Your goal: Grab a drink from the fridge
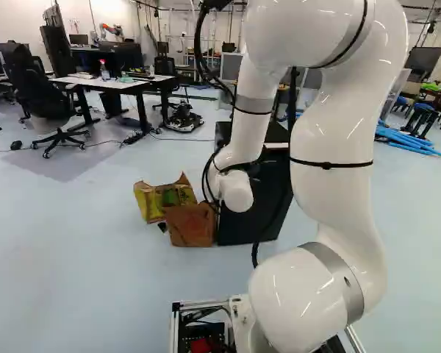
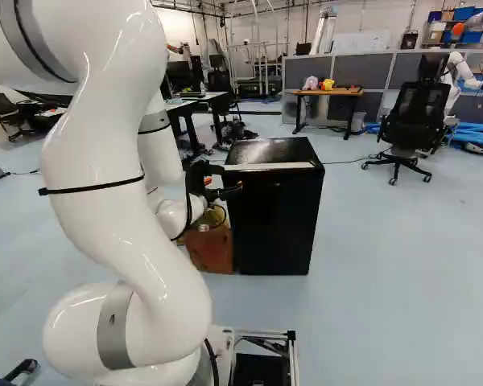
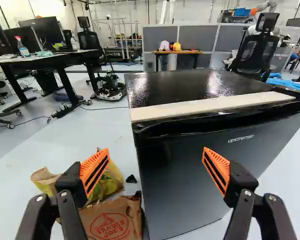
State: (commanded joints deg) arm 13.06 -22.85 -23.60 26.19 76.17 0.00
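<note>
Wrist view: a black fridge (image 3: pixel 190 86), door (image 3: pixel 182 172) closed; the empty pincer (image 3: pixel 155 149) stands wide apart. Opening up and taking a drink (none visible) apparently remain.

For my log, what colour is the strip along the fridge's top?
The strip is off-white, clearest in the wrist view.

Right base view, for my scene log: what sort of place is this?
Probably a robotics lab: another robot stands behind a black office chair, near grey partitions.
</note>
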